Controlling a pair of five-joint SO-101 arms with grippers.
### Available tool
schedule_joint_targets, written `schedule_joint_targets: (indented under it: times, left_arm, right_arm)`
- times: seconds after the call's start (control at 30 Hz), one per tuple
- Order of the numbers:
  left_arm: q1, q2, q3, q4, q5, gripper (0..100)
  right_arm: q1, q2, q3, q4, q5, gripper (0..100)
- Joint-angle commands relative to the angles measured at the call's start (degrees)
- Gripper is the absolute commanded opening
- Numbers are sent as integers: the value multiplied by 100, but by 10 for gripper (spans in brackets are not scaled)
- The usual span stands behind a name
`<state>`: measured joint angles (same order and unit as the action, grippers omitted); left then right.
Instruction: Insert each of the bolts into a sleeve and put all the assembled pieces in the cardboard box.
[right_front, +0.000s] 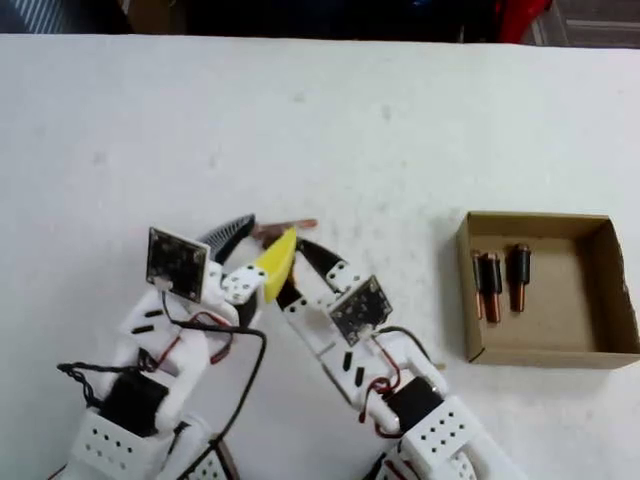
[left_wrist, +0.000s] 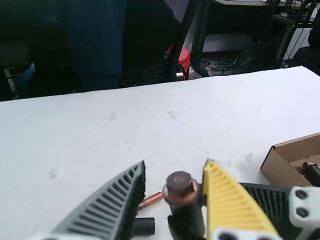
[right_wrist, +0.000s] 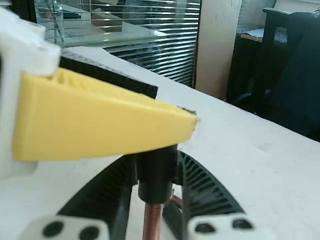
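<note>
Table (right_front: 400, 130): white, carrying both arms at the near edge and the box off to the right.

Right gripper (right_wrist: 156, 165): black jaws pinching the held sleeve (right_wrist: 156, 182), one jaw on each side of it. The sleeve is a short black tube, lifted off the table.

Held bolt (left_wrist: 180, 186): copper-coloured, seated in the held sleeve. Its round head sits at one end of the tube and, in the right wrist view, its bare shaft comes out of the other end.

Left gripper (left_wrist: 175, 165): one dark grey jaw and one yellow, spread apart and gripping nothing. The head of the held bolt stands in the gap between them, closer to the yellow jaw. Whether that jaw touches the head, I cannot tell. From above, the two grippers meet tip to tip, the yellow jaw lying across the right arm's black ones.

Loose bolt (left_wrist: 151, 199): a thin copper rod lying flat on the table under the left jaws.

Loose sleeve (left_wrist: 145, 226): a black tube, also flat on the table, just beside the loose bolt.

Cardboard box (right_front: 535, 357): open-topped, on the table well to the right of the arms.

Assembled pieces (right_front: 519, 277): black and copper, lying on the box floor towards its left side. Two lie close together and another sits just apart.
</note>
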<state>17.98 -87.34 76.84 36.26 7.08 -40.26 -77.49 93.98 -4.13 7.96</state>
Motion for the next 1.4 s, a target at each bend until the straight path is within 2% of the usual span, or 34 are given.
schedule_joint_targets:
  times: [0.0, 0.23, 0.5, 0.67, 0.87, 1.13, 1.37]
  left_arm:
    - [-75, -75, -44, -176, -62, 215]
    - [-119, -92, -141, -229, -70, 215]
    - [-136, -92, -844, -141, -70, 211]
    - [-576, -92, -1389, 782, -62, 195]
    - [-1393, -92, -2013, 1890, -70, 17]
    - [-2070, -92, -2760, 2708, -70, 22]
    - [-2132, -101, -3244, 3429, -79, 22]
  right_arm:
    - [22, -48, -88, -136, 53, 20]
    - [31, -48, -79, -127, 53, 20]
    - [40, -48, 105, -119, 53, 19]
    - [66, -48, 62, 171, 53, 19]
    - [365, -57, -343, 945, 53, 16]
    - [875, -57, -1275, 2484, 18, 16]
    - [1420, -40, -2444, 3802, 53, 16]
